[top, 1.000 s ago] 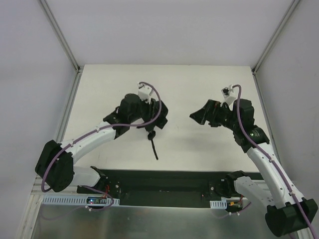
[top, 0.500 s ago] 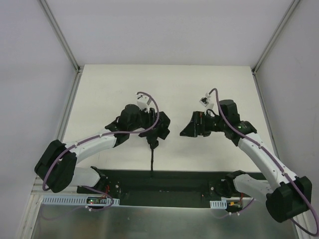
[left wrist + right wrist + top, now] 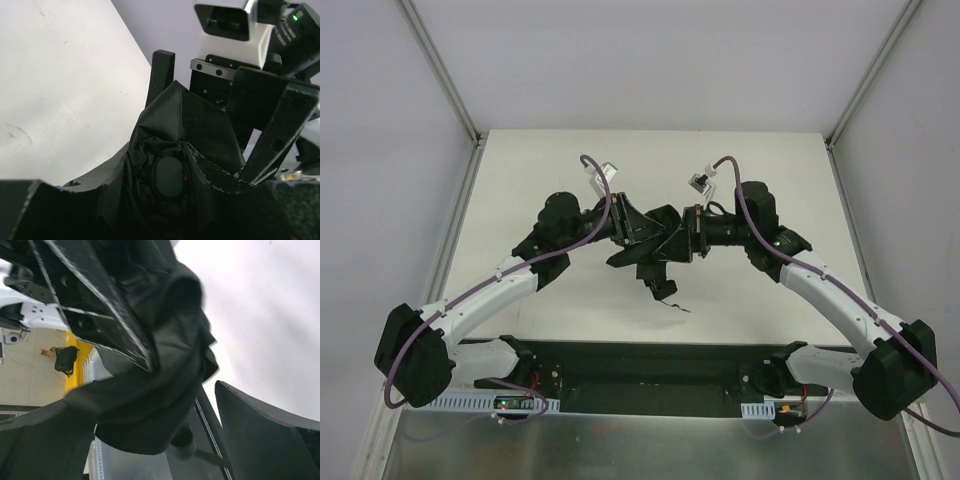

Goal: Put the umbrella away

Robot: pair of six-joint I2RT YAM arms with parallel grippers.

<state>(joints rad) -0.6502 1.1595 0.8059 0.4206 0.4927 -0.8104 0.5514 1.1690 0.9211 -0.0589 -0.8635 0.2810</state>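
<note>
The black umbrella (image 3: 650,262) hangs above the middle of the table between my two grippers, its small handle (image 3: 657,288) and cord loop dangling below. My left gripper (image 3: 632,232) is shut on the bunched canopy; in the left wrist view the folded fabric (image 3: 190,120) and a round black cap (image 3: 167,175) fill the space between my left gripper's (image 3: 165,187) jaws. My right gripper (image 3: 672,243) faces it from the right, open, its fingers straddling the canopy. In the right wrist view the fabric (image 3: 165,355) lies between the right gripper's (image 3: 150,405) jaws, with a gap before the right finger (image 3: 265,435).
The white table (image 3: 770,160) is bounded by metal frame rails at left and right. A black base strip (image 3: 640,365) runs along the near edge between the arm mounts. The two wrists are almost touching at the centre.
My right arm has swung left and closed in on the umbrella. My left gripper has turned and carried the umbrella right; the handle that hung straight down now sits tucked under the two grippers.
</note>
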